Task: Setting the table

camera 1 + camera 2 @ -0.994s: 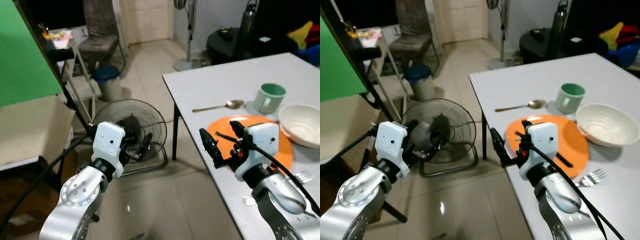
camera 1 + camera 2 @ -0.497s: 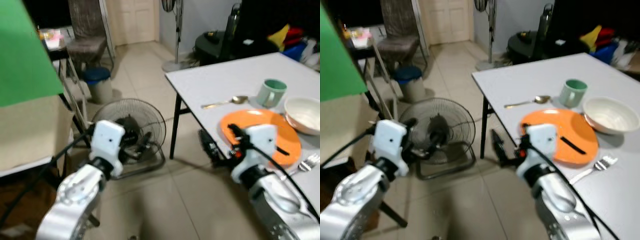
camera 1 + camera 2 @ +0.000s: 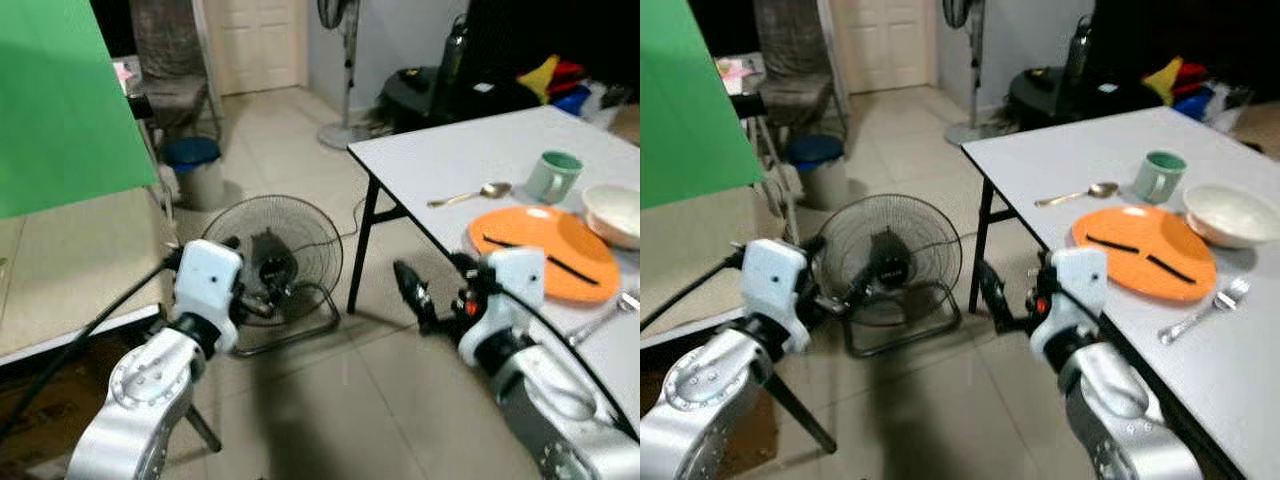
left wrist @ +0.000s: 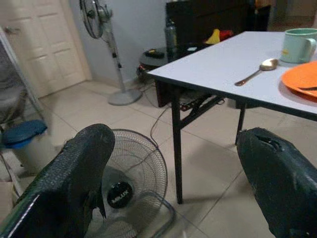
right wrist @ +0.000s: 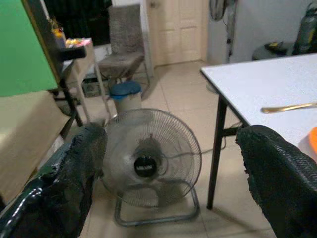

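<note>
Both arms are hanging out in front over bare floor (image 3: 940,400), holding nothing. Left gripper (image 4: 178,163) is standing spread wide, fingers well apart, aiming at the floor fan (image 3: 272,262) and the table's near leg (image 4: 177,144). Right gripper (image 5: 168,173) is likewise gaping, empty, also facing the fan. In the head views the right gripper is hovering just off the table's near-left edge, above tabletop level.

The fan is sitting on the tiles between the arms, tilted back on its wire stand, near the table leg. A green panel (image 3: 60,100) over a beige board (image 3: 70,270) is crowding the robot's left side.

The white table (image 3: 1080,160) is lying to the right. On it: an orange plate (image 3: 1145,250) with two black chopsticks (image 3: 1118,245) lying apart across it, a fork (image 3: 1200,308) just right of the plate near the front edge, a white bowl (image 3: 1235,215) touching or just beside the plate's far right, a gold spoon (image 3: 1075,193) beyond the plate, a green mug (image 3: 1160,175) beside the spoon's bowl end.

Farther back: a blue-lidded bin (image 3: 193,165), a chair (image 3: 170,70), a standing fan (image 3: 345,70), a dark round table with a bottle (image 3: 452,50), a cream door (image 3: 255,40). Open tile is running from the fan to the door.
</note>
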`<state>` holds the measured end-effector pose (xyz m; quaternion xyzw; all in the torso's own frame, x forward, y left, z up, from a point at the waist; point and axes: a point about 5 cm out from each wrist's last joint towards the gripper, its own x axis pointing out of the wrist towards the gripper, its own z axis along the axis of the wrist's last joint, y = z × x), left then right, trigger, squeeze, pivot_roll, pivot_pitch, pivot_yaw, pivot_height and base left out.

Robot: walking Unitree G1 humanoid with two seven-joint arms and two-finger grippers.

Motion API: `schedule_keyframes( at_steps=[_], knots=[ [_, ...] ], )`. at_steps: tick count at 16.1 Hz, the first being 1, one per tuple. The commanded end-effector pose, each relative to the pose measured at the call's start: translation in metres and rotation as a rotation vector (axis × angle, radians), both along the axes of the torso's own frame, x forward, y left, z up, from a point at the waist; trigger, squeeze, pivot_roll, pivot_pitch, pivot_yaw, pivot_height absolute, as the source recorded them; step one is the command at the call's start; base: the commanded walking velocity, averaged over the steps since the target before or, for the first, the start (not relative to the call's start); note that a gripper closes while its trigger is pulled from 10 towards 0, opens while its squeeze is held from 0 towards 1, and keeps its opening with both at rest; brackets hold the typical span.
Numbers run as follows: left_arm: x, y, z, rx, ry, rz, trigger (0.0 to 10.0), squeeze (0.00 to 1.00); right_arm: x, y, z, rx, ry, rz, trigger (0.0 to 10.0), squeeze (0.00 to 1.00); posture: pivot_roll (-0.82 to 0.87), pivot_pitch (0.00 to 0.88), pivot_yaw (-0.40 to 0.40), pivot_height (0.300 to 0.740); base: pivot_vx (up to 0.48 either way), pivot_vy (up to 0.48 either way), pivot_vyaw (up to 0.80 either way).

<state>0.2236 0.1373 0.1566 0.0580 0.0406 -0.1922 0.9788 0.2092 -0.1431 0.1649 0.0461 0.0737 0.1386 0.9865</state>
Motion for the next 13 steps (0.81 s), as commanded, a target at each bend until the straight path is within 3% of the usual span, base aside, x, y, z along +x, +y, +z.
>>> schedule_keyframes(
  at_steps=[1,13],
  knots=[
    [0.0002,-0.0018,0.0002,-0.001,0.003,-0.007,10.0,0.0,0.0004,-0.0015,-0.0016,0.001,0.018,-0.008,10.0,0.0,0.08,0.0,0.045,0.74,0.0,0.319,0.0],
    [-0.0009,-0.0015,-0.0006,-0.004,0.005,-0.004,10.0,0.0,0.0008,-0.0003,-0.0023,-0.001,0.034,0.012,10.0,0.0,0.08,0.0,0.036,0.74,0.0,0.32,0.0]
  ],
)
